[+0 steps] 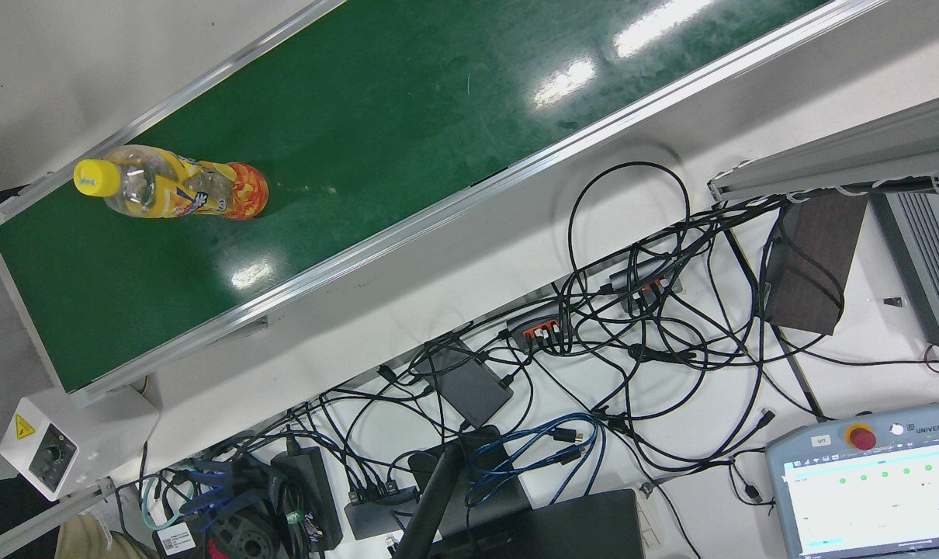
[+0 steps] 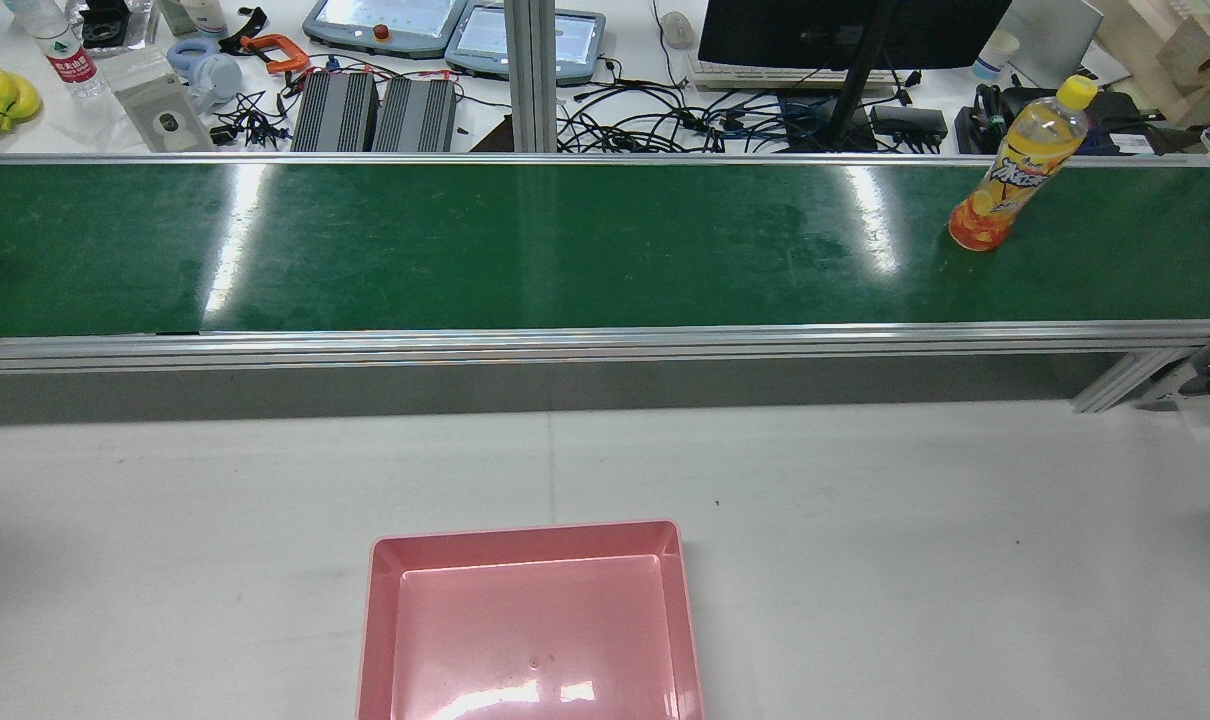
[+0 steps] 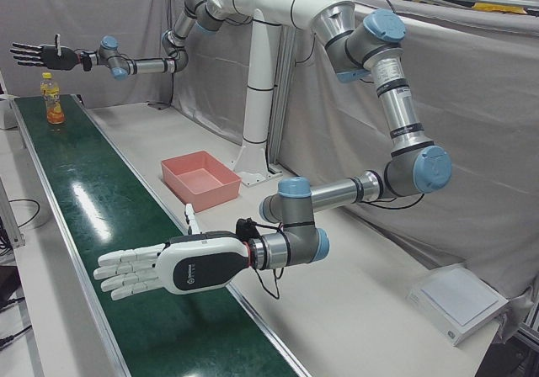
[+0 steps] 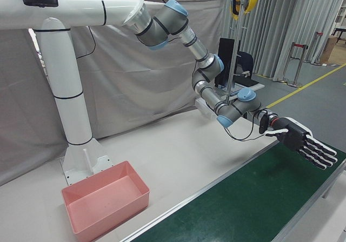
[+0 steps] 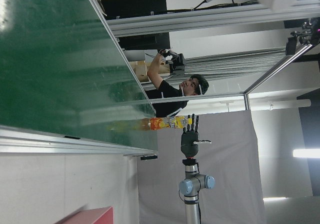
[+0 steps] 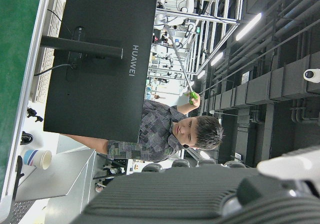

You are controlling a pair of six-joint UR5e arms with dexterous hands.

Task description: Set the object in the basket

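Orange plastic bottle with yellow cap [image 2: 1015,172] stands upright, upper right on green conveyor belt [image 2: 565,250]. Pink rectangular plastic basket [image 2: 530,625] sits bottom centre, apparently empty. White left hand [image 3: 168,268] and black right hand [image 4: 303,140] hover with fingers spread, holding nothing.

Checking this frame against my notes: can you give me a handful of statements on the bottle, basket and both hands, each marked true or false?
1. The bottle stands upright on the green belt. True.
2. The pink basket already holds the bottle. False: it holds nothing.
3. The right hand grips the bottle. False: it is open, held in the air near the bottle.
4. The left hand is open, fingers spread over the belt. True.
5. The bottle's cap is red. False: it is yellow.
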